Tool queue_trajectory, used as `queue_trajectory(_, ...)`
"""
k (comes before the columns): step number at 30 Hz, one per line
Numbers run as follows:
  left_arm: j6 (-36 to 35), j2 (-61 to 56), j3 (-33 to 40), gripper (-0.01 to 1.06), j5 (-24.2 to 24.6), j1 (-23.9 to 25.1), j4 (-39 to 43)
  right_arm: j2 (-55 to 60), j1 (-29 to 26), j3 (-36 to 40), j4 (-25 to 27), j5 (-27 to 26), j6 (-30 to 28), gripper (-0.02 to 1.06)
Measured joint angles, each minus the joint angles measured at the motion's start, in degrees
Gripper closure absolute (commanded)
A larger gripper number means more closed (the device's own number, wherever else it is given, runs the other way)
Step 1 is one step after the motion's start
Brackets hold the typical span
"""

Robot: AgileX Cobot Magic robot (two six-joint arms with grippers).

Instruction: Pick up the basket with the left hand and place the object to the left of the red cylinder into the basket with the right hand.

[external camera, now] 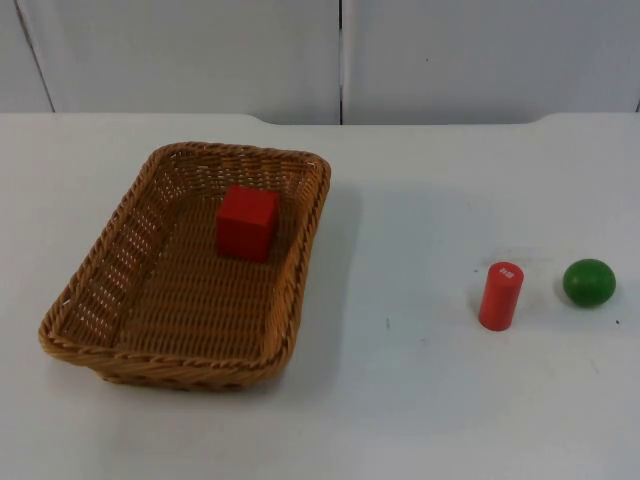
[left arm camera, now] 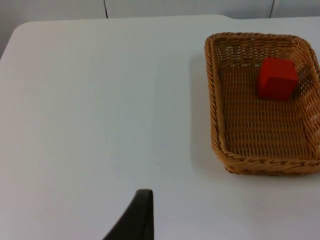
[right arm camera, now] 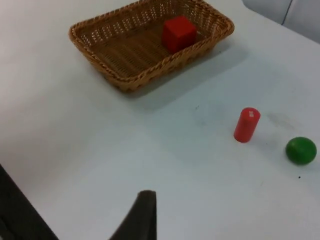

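**newbie_bot:** Basket check, anyone? What's sitting in it right now?

**rigwatcher:** Wicker basket (external camera: pixel 120 250) is resting flat on the white table (external camera: pixel 420 400), over on the left arm's side. It's holding one thing, a red cube (external camera: pixel 247 222), which is sitting on the woven floor toward the end nearest the grey partition wall (external camera: pixel 180 50) and closer to the wall facing the cylinder. Nothing is gripping the rim.

**newbie_bot:** And the other stuff?

**rigwatcher:** Red cylinder (external camera: pixel 501 296) is standing upright out on the bare table, well apart from the basket, on the right arm's side. A green ball (external camera: pixel 589 282) is lying just beside it, on the side away from the basket, not touching. So the cube in the basket is what's lying to the cylinder's left.

**newbie_bot:** Grippers doing anything?

**rigwatcher:** Left gripper (left arm camera: pixel 135 217) is hanging over open table off to the side of the basket, clear of it. Right gripper (right arm camera: pixel 142 215) is hovering over the table too, looking across at the cylinder, ball and basket. Honestly can't tell whether either claw is spread or pressed together, since just one black fingertip is showing on each.
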Motion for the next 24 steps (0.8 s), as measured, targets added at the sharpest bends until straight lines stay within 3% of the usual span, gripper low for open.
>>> queue_trajectory(9,0.0,0.0,0.0,0.0,0.12,0.0,0.12,-10.25,0.0,1.54,-0.48,4.82,3.66,0.14)
queue_trajectory(13,0.0,0.0,0.0,0.0,0.12,0.0,0.12,-10.76,0.0,2.36,-3.28,7.01,6.68,0.14)
queue_trajectory(24,0.0,0.0,0.0,0.0,0.12,0.0,0.12,-10.76,0.0,4.56,-4.22,4.21,8.8,0.14)
